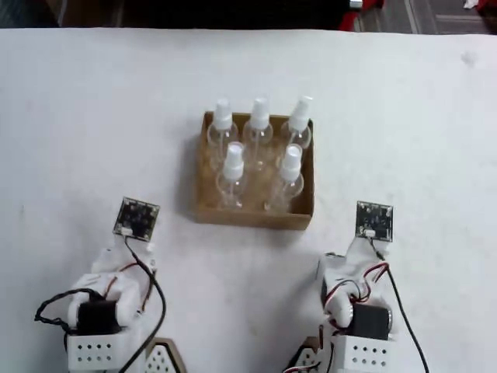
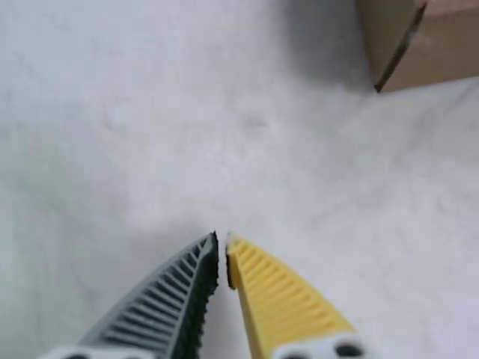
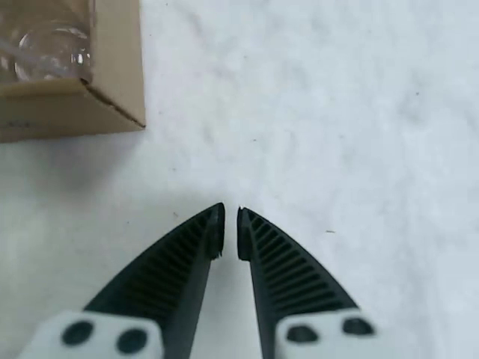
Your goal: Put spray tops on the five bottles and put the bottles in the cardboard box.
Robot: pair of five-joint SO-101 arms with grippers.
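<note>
The cardboard box (image 1: 256,211) sits mid-table in the high view with several clear bottles standing in it, each with a white spray top; one at the back right (image 1: 297,124) leans. Both arms rest near the table's front edge, apart from the box. My left gripper (image 2: 222,248) is shut with nothing in it, just above the white table, and a corner of the box (image 2: 419,45) lies beyond it. My right gripper (image 3: 230,224) is also shut and holds nothing; the box corner (image 3: 97,90) with a bottle (image 3: 49,52) inside lies ahead of it.
A white cloth covers the table (image 1: 93,116). The left arm's base (image 1: 101,318) and the right arm's base (image 1: 357,318) stand at the front edge, with cables trailing. Dark floor and red items lie past the far edge (image 1: 365,12).
</note>
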